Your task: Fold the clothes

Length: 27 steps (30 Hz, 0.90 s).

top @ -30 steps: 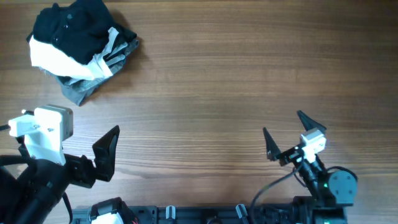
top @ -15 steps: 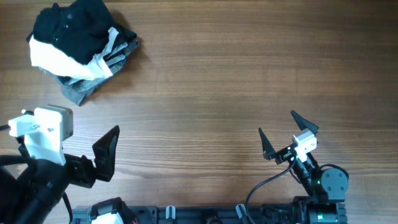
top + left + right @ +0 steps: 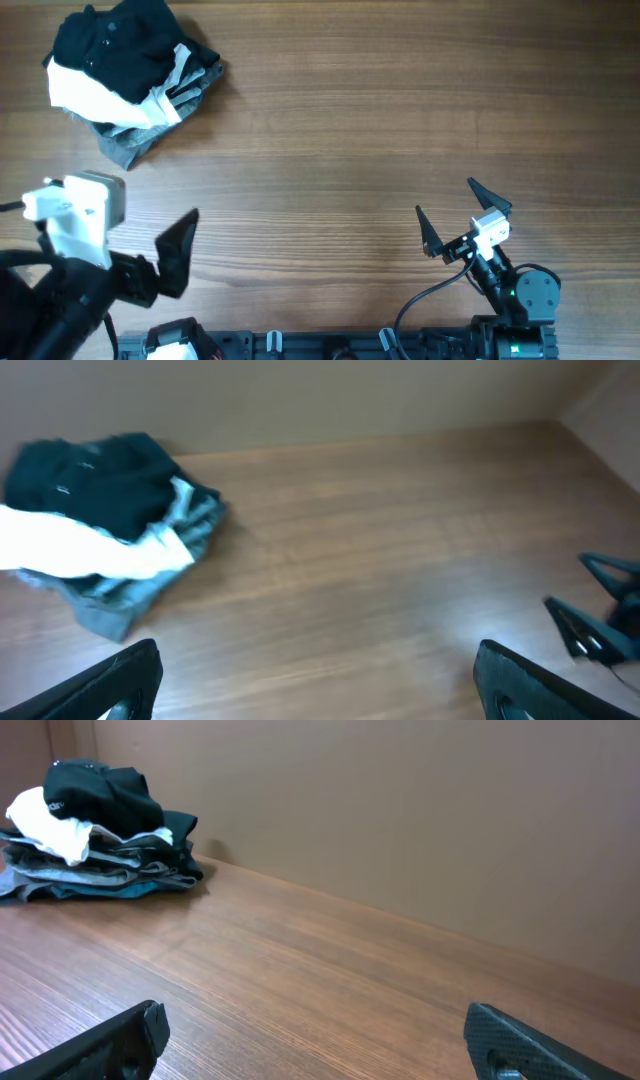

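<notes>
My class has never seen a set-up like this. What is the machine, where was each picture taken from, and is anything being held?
Two robot arms sit at a brown wooden table. One picture looks straight down from above; the other two come from a camera on each wrist, so black fingers show at their lower corners. The left gripper and right gripper are open and hold nothing. A crumpled pile of black, white and grey clothes lies at the far left.

You get soft, even light, faint shadows, a blurred left wrist view and glare on the worktop (image 3: 436,652).
</notes>
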Motion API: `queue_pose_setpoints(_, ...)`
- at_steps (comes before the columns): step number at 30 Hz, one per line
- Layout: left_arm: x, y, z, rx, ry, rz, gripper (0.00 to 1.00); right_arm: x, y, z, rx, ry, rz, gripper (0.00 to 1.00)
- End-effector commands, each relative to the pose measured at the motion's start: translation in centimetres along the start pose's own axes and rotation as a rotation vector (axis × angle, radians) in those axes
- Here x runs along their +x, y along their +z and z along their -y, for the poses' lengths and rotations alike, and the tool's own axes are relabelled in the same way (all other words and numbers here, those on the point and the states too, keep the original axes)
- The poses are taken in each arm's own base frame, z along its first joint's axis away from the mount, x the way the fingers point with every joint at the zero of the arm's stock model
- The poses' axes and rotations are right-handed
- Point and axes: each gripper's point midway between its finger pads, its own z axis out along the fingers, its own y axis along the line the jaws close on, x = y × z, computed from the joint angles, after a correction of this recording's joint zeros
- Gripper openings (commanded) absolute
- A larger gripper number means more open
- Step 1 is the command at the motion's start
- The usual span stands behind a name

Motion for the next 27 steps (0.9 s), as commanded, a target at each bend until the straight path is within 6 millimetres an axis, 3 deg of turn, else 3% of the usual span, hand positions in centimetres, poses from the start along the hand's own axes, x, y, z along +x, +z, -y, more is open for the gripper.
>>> queue_pose_setpoints(1, -0.5, 0.5, 0.3, 0.023, 0.067, 0.022, 1.0, -0.2, 0.0, -0.5, -0.028, -0.017, 0.011, 1.0)
queue_pose_setpoints(3, -1.4, 1.8, 0.4, 0.054, 0.098, 0.07, 1.0, -0.2, 0.0, -0.5, -0.028, -0.017, 0.011, 1.0)
queue_pose_setpoints(6, -1.3, 4.5, -0.9, 0.022, -0.012, 0.145, 1.0, -0.2, 0.0, -0.5, -0.028, -0.017, 0.011, 0.99)
queue_pose_setpoints(9, 0.7, 7.4, -2.0, -0.009, -0.027, 0.216, 1.0, -0.2, 0.0, -0.5, -0.027, -0.017, 0.011, 1.0)
queue_pose_setpoints(13, 5.6, 10.8, -3.5, -0.052, -0.01, 0.285, 1.0, -0.2, 0.0, -0.5, -0.027, -0.018, 0.012, 1.0)
queue_pose_setpoints(18, 10.5, 12.8, -4.7, -0.103, 0.006, 0.369, 1.0, -0.2, 0.0, -0.5, -0.027, -0.017, 0.011, 1.0)
queue_pose_setpoints(23, 12.8, 14.3, -5.0, -0.105, 0.045, 0.506, 1.0, -0.2, 0.0, -0.5, -0.028, -0.017, 0.011, 1.0)
queue_pose_setpoints(27, 14.8, 17.0, -5.8, -0.107, 0.053, 0.512, 1.0, -0.2, 0.0, -0.5, -0.028, -0.017, 0.011, 1.0)
